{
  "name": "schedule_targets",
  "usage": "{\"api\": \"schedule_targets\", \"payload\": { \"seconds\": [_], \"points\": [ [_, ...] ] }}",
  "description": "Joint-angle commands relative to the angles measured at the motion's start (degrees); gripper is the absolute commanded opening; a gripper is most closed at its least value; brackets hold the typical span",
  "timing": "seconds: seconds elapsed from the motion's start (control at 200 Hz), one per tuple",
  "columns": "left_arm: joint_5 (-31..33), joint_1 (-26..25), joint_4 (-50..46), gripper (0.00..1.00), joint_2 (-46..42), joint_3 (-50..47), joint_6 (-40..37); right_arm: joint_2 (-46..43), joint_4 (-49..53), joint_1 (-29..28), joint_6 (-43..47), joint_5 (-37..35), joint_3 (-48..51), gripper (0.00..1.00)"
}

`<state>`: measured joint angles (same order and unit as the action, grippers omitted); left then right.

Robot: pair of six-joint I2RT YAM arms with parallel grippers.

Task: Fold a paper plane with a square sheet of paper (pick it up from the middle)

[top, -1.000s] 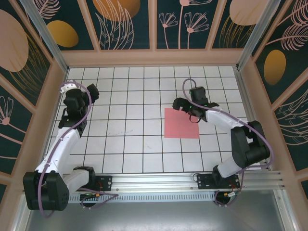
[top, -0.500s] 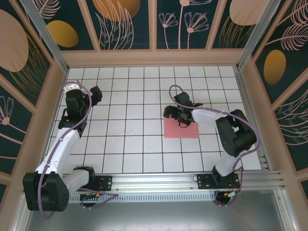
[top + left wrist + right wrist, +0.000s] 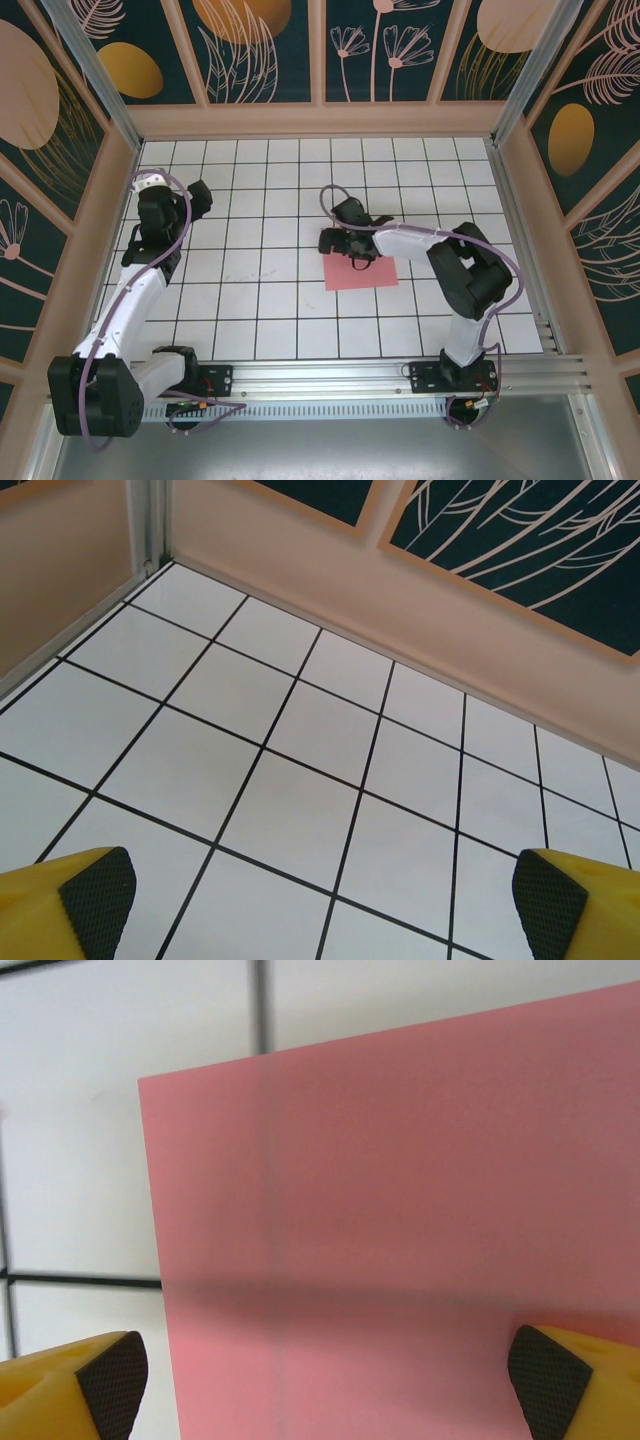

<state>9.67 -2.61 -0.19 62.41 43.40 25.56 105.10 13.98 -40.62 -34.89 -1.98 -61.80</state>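
Lying flat on the white, black-gridded worktop point(image 3: 260, 300), the square sheet of paper point(image 3: 365, 275) is sitting slightly right of the worktop's centre, its edges running roughly along the grid lines. The sheet is unfolded and salmon-pink.

The right arm point(image 3: 420, 240) is reaching leftward across the far edge of the sheet, and the right tool point(image 3: 340, 243) is hanging over the sheet's far-left corner. In the right wrist view, the right tool point(image 3: 325, 1370) is standing wide, with one black pad point(image 3: 110, 1380) over bare worktop point(image 3: 100, 1160) just beside the sheet's edge and the other over the sheet point(image 3: 400, 1180) itself. A shadow band is crossing the paper between the two fingers. A faint vertical line is showing through the sheet in line with a grid line beyond it. Whether the pads are touching the paper cannot be told. Nothing is being held.

The left arm point(image 3: 135, 290) is extending along the left side, well apart from the sheet. The left tool point(image 3: 320, 890) is standing wide and holding nothing, facing bare tiles point(image 3: 300, 810) near the far-left corner and the beige wall base point(image 3: 400, 610).
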Motion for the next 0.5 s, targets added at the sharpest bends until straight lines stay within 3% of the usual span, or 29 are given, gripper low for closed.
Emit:
{"api": "schedule_targets", "payload": {
  "seconds": [0.0,0.215,0.495],
  "points": [
    [1.3,0.3,-0.7,0.99,0.2,-0.7,-0.8,4.1,7.9,-4.4,-1.0,2.9,-1.9,0.95],
    [0.7,0.4,-1.0,0.99,0.8,-0.3,-0.9,1.0,18.4,-3.7,1.2,-7.9,-10.5,0.99],
    [-2.1,0.4,-1.7,0.98,2.1,0.1,-0.9,1.8,22.1,-1.4,8.1,-1.0,-9.0,0.99]
  ]
}}
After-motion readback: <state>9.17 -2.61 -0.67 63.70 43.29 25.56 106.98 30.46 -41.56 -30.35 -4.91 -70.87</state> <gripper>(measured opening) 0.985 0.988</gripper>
